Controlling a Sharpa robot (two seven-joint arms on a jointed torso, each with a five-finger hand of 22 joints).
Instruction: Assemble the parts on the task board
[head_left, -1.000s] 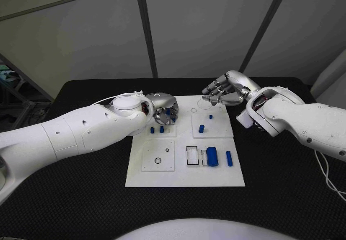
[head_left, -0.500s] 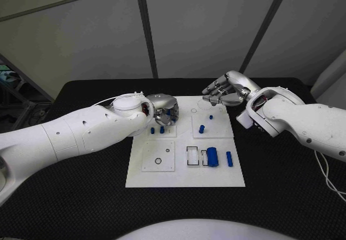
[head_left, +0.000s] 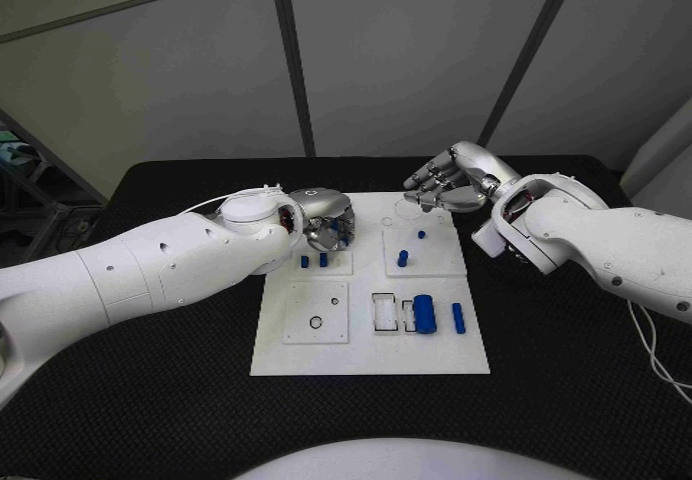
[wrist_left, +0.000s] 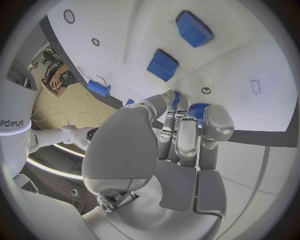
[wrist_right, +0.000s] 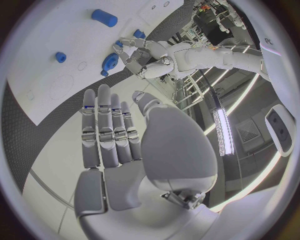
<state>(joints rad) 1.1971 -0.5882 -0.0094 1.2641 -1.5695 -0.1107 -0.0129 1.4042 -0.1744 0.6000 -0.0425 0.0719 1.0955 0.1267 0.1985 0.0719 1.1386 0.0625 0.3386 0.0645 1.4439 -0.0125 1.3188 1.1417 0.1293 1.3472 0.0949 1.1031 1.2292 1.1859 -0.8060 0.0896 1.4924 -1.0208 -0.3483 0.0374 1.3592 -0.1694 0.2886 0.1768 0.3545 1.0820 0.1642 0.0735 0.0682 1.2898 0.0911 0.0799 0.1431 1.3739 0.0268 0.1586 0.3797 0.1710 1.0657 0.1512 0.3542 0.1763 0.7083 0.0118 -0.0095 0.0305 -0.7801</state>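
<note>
Left hand (head_left: 327, 222) sits low over the task board (head_left: 372, 352), at its far left corner, fingers (wrist_left: 187, 137) bunched together & curled down. In the left wrist view a blue piece (wrist_left: 199, 108) shows right at the fingertips, w/ the thumb pressed in beside it; looks pinched, but can't tell for sure if it's gripped or just touched. Just past the fingertips on the white plate: two blue blocks (wrist_left: 163, 65), upright, close to each other. Same pair shows in head view as two short blue pegs (head_left: 315, 260) standing just beside the hand, on its near side. Further toward the robot from that hand: a small black ring (head_left: 316, 322) and a smaller one (head_left: 335, 300), both lying flat on the board.

Right hand (head_left: 450, 180) hovers at the board's far right corner, above it, not touching anything visible. Fingers (wrist_right: 105, 125) straight, side by side, thumb apart, nothing held. Below & near that hand: two blue pegs (head_left: 404, 258) stand on the board, one smaller, closer to the hand. Further off toward the robot: a fat blue cylinder (head_left: 427, 312) lying flat, a slim blue pin (head_left: 459, 317) just beside it, and a white rectangular slot (head_left: 385, 311) on its other side. Board rests on black table (head_left: 577, 380).
</note>
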